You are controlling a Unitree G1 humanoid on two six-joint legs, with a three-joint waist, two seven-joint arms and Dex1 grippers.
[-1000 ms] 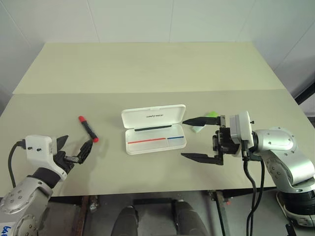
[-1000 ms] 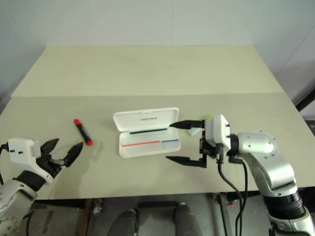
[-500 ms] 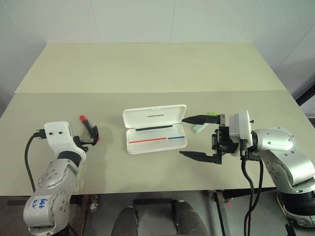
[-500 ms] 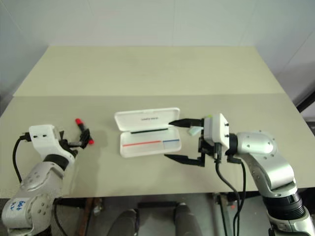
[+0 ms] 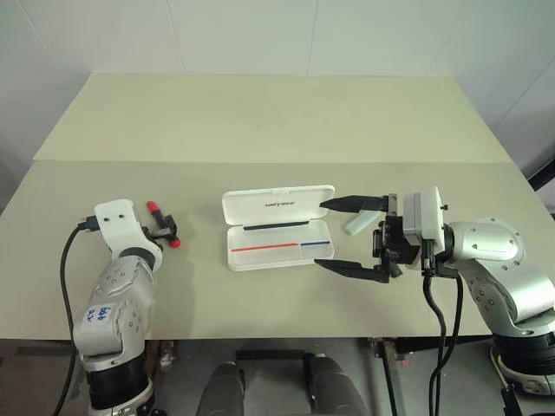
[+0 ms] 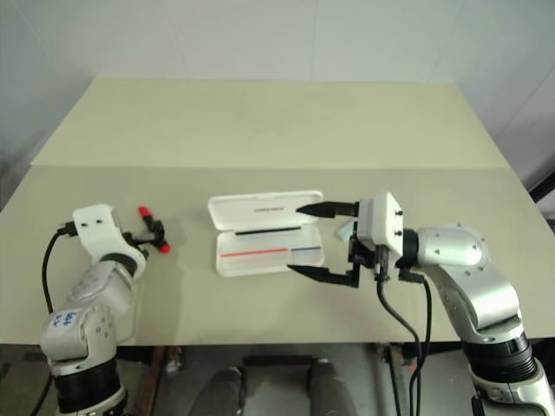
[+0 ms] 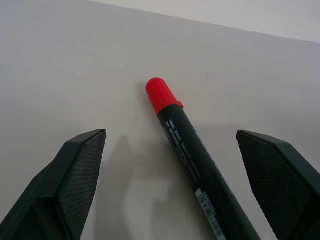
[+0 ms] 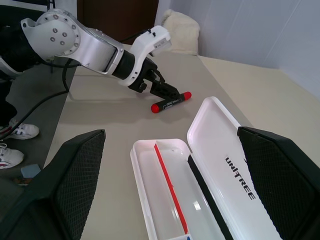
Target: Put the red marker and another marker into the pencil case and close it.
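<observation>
Lying between the left claw's (image 7: 170, 200) spread fingers — ungripped — is the red marker (image 7: 192, 150) (right claw (image 5: 351, 236) open too).

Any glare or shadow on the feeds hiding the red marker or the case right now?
Left wrist view: even light, the red marker sharp, with a soft shadow beside it. Head views: flat light, no glare on the table. Right wrist view: the pencil case tray shines slightly, but its lettering and stripe read clearly.
</observation>
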